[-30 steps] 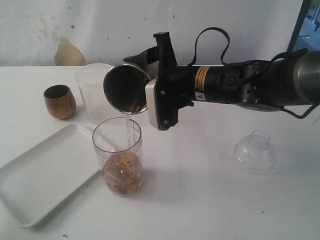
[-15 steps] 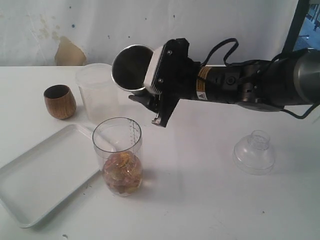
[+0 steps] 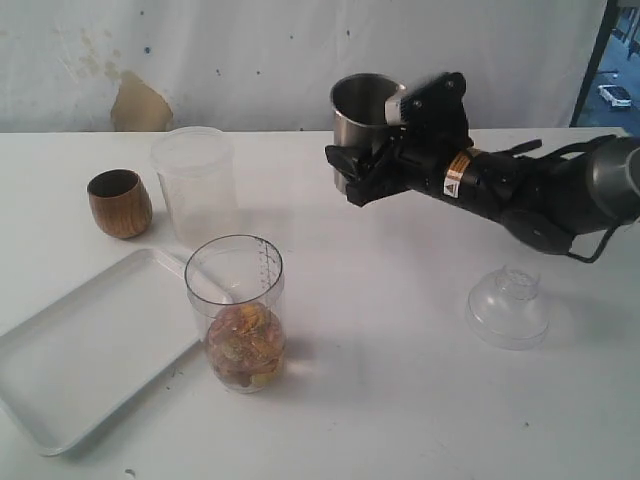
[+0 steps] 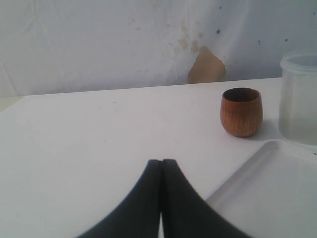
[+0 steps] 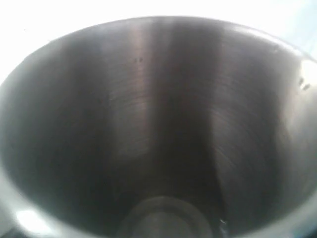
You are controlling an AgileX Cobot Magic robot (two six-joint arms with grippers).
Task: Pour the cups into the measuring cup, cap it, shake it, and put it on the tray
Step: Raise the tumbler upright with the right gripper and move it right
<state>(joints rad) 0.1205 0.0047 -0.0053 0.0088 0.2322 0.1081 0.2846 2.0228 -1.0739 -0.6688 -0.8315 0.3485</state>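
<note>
The right hand (image 3: 362, 170) grips the steel tumbler (image 3: 358, 105) low on its wall, jaws wide around it. The tumbler's mouth is up and its long axis upright, toward the tabletop's far edge, and its inside looks bare. The measuring cup (image 3: 236, 300) stands uncapped and part filled toward the near-left, just beside the tray (image 3: 60, 370). The clear lid (image 3: 508, 308) lies on the right side, nearer this arm, so capping probably falls to it. The left hand (image 4: 161, 166) is closed on nothing, facing the wooden cup (image 4: 241, 111).
</note>
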